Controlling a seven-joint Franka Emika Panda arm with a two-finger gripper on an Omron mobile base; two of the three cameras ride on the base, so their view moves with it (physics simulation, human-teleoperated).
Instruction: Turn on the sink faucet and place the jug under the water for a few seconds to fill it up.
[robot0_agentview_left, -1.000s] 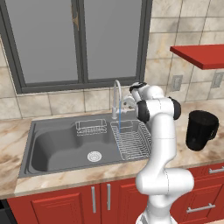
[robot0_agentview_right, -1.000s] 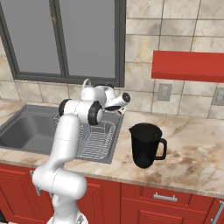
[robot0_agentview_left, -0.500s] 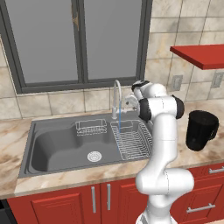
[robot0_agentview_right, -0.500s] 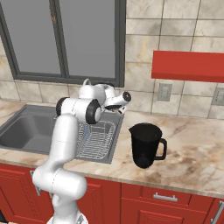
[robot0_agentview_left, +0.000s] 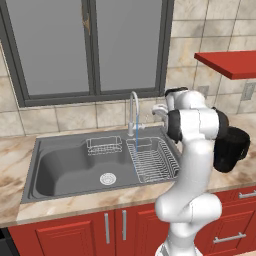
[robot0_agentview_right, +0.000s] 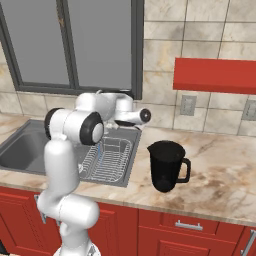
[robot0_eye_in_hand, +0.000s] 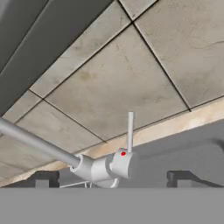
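- The water runs in a thin pale blue stream from the sink faucet down onto the wire rack in the right part of the sink, so the first step, turning the tap on, looks done.
- The pincer sits close to the faucet's base at the far edge of the sink; in the hand view the small side lever stands just ahead of the two dark finger tips.
- Its fingers stand apart on either side of the faucet body, with nothing between them that they hold, so I judge it open and empty.
- The jug stands upright on the marble tabletop, to the right of the sink and well apart from the stream, handle turned to the right in the right base view.
- Nothing touches the jug, and it is not yet under the water.
- What is left, as I judge it: move the arm away from the faucet, take the jug by its handle or body, carry it left over the rack, and hold it under the stream for a few seconds.
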